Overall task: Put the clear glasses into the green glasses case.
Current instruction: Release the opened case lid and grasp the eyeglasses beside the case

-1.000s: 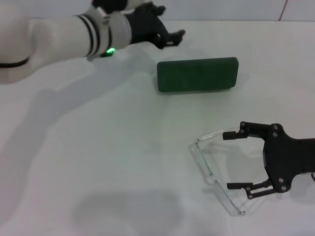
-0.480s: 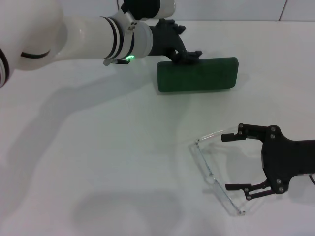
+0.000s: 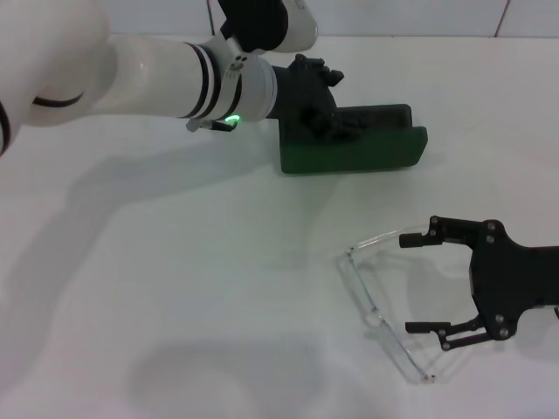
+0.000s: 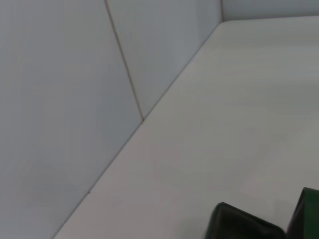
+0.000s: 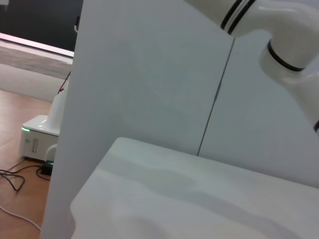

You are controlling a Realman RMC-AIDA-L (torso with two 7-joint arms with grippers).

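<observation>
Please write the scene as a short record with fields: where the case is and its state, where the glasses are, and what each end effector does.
case: green glasses case, far side of the white table, lid partly raised, dark inside showing
glasses: clear glasses, lying on the table near the robot's right, outside the case
left end effector: at the left end of the case, on the lid
right end effector: open, well above the glasses' arms, not closed on them
task state: glasses not yet in the case
</observation>
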